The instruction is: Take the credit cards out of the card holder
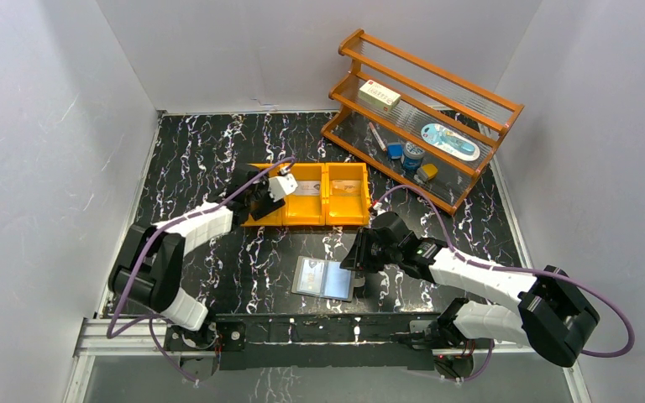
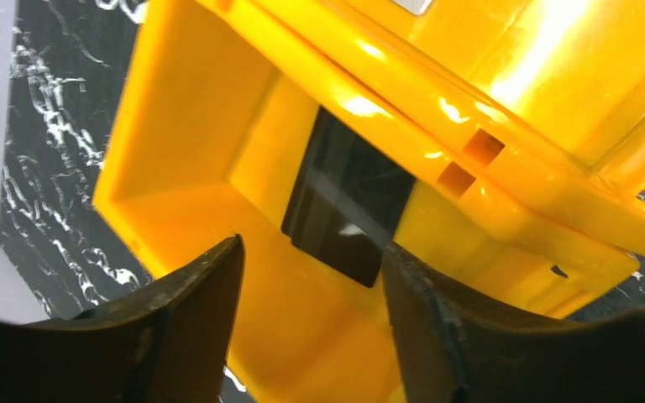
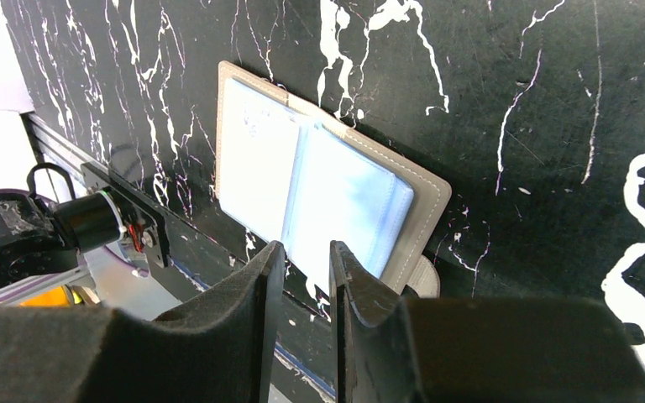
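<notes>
Top view: the card holder (image 1: 323, 279) lies open and flat on the black marbled tabletop (image 1: 218, 151), near its front edge, pale blue lining upward. The right hand (image 1: 356, 269) is poised at the holder's 3 o'clock edge. In the right wrist view its fingers (image 3: 256, 302) stand a narrow gap apart above the holder's (image 3: 327, 193) rim, and nothing lies between them.

At 12 o'clock from the holder sits the orange bin (image 1: 326, 220). The left hand (image 1: 262, 195) is at the bin's 9 o'clock compartment. In the left wrist view its fingers (image 2: 193, 311) are spread about halfway and hold nothing. A black card (image 2: 348, 210) rests inside that compartment beyond them.

A pale card (image 1: 306, 190) shows in the middle compartment and a tan card (image 1: 346, 188) in the 3 o'clock one.
</notes>
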Tool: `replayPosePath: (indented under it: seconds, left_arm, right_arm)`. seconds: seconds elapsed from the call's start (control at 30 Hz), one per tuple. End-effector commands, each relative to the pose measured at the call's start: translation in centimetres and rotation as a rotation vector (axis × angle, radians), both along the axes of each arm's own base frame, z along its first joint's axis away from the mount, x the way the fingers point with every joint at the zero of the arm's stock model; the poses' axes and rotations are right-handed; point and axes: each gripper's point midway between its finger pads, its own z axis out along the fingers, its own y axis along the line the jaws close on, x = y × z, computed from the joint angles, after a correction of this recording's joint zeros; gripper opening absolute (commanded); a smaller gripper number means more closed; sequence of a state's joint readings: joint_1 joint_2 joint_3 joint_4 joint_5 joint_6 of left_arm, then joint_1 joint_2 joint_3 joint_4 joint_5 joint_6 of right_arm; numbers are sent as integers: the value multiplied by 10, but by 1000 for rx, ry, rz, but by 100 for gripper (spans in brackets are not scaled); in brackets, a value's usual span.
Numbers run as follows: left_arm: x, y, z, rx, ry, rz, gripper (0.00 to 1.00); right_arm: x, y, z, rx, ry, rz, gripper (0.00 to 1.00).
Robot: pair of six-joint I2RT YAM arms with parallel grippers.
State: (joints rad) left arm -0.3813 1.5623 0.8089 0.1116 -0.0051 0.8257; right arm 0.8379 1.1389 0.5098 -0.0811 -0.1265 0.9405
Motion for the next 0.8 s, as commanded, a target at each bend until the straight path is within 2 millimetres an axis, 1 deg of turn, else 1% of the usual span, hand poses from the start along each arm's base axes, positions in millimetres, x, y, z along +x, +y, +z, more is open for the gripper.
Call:
replayPosePath:
  seconds: [0.0, 0.1, 0.13, 0.17, 0.23, 0.33, 0.37, 0.47, 0.5, 0.6, 0.77]
  left_arm:
    - [3, -4, 39, -147, -113, 75, 65]
    - [6, -3, 52, -243, -141, 177, 72]
    - [6, -3, 54, -271, -131, 207, 72]
    - [6, -5, 56, -308, -118, 241, 70]
    - [7, -8, 59, -408, -69, 357, 59]
    - [8, -12, 60, -515, 32, 535, 40]
    - [8, -14, 60, -541, 76, 597, 32]
    - [1, -21, 51, -588, 220, 741, 13]
    - [-2, -25, 47, -597, 267, 766, 9]
    - [-8, -30, 38, -628, 346, 857, 6]
    - [-16, -19, 28, -638, 369, 1021, 2]
  right_arm:
    - [3, 5, 6, 28, -7, -2, 35]
    - [4, 7, 7, 35, -6, -2, 35]
    - [4, 7, 7, 37, -5, 0, 35]
    - [4, 8, 7, 40, -5, 0, 35]
    - [4, 9, 7, 42, -4, -1, 35]
    - [4, 9, 6, 41, 1, 0, 35]
    - [4, 9, 6, 40, 2, -1, 35]
    - [4, 9, 6, 41, 7, -3, 35]
    - [3, 9, 6, 43, 7, -3, 35]
    - [4, 9, 6, 44, 6, -6, 35]
    - [3, 8, 5, 41, 11, -7, 35]
